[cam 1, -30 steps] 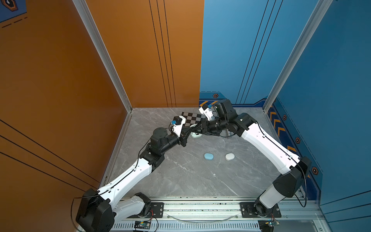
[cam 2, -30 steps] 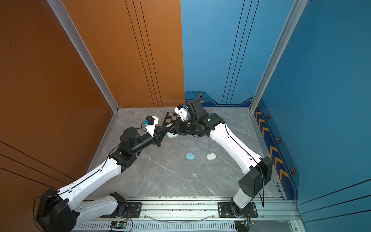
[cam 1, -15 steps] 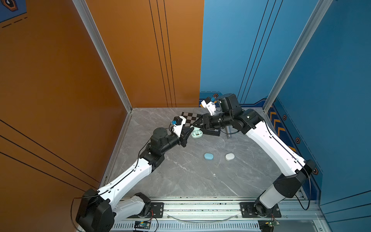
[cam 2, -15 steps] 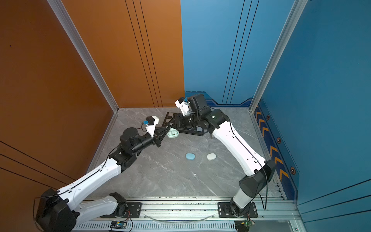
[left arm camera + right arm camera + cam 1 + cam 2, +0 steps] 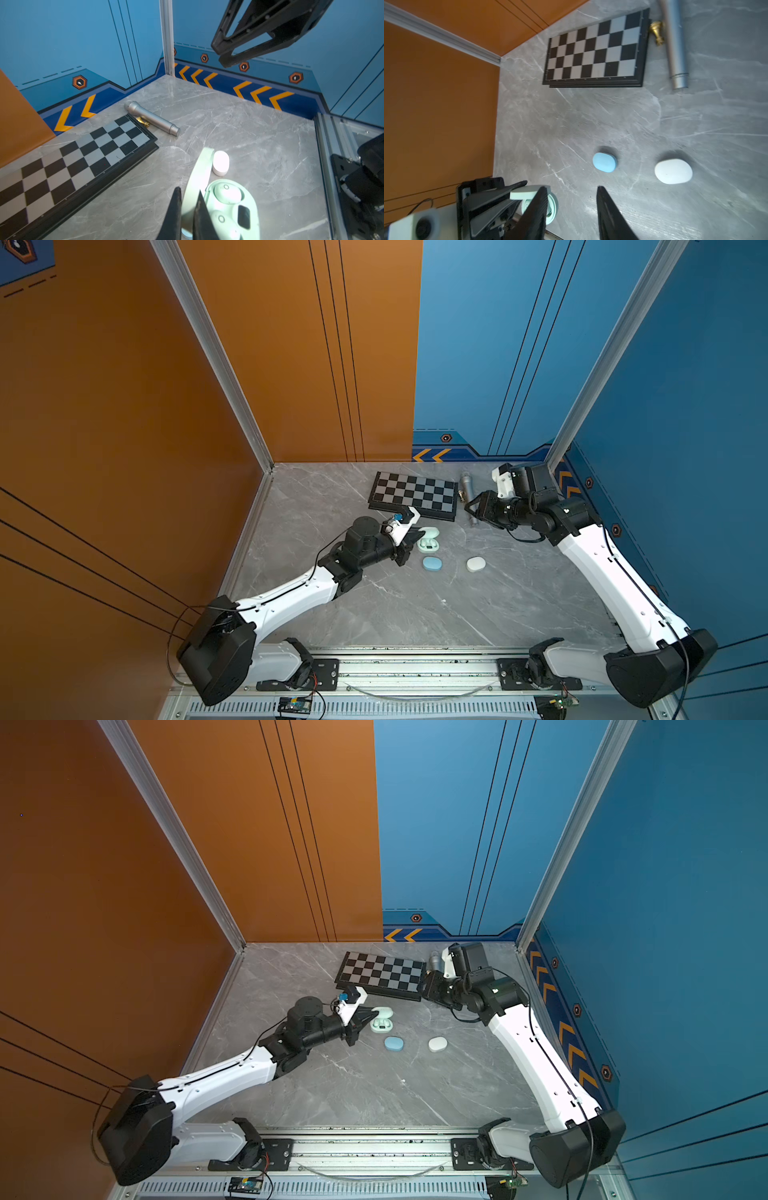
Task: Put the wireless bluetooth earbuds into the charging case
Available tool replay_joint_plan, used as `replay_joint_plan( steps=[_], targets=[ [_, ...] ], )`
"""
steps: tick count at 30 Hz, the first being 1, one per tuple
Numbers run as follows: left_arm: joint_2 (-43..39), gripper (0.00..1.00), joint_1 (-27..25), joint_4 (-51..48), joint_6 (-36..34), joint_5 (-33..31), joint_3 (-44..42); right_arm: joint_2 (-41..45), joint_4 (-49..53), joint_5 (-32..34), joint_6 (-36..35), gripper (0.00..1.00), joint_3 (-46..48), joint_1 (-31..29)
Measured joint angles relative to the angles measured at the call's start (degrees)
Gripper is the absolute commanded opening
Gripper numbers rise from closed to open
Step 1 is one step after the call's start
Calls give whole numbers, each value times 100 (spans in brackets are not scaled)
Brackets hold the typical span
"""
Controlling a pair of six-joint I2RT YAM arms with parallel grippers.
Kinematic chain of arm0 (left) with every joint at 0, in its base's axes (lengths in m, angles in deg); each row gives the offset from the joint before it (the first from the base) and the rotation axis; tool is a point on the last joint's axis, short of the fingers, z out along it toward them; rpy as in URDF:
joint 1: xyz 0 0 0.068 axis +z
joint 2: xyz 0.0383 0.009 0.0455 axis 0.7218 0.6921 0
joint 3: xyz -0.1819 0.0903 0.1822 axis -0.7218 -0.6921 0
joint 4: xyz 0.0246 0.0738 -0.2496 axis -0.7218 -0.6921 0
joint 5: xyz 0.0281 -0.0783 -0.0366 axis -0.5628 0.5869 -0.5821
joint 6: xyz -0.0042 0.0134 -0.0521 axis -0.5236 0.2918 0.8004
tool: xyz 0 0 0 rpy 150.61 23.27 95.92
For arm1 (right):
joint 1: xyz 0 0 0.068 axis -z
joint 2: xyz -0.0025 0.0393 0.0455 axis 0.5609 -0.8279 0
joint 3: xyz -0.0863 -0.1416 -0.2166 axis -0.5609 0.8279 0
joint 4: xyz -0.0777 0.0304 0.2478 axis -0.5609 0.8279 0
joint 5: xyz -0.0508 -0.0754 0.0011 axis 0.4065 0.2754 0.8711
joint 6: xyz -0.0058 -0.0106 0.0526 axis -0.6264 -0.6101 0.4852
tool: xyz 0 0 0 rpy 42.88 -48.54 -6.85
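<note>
The left gripper (image 5: 188, 192) clamps the upright lid (image 5: 200, 166) of the green case (image 5: 255, 204), with both earbuds (image 5: 227, 194) seated inside. The right gripper (image 5: 571, 188), half open and empty, hangs well apart high over the table's (image 5: 374, 614) right middle.

Both arms reach inward, elbows bent.
Left gripper (image 5: 419, 537) is held up, jaws pinched on the mint case lid (image 5: 199, 172); right gripper (image 5: 571, 188) hangs raised farther back, jaws parted, seemingly empty, though small from above.

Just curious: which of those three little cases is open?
The mint green case, lid raised, buds inside; the blue case and white case lie shut.
</note>
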Motion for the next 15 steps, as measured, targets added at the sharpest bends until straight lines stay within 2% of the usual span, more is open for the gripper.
replay_joint_plan(
  steps=[7,15],
  targets=[
    [1451,0,-922,481,-358,-385,-17,52,118,424,129,41,835,442],
    [2413,4,-1182,708,-435,-546,260,201,116,555,133,41,1069,603]
  ],
)
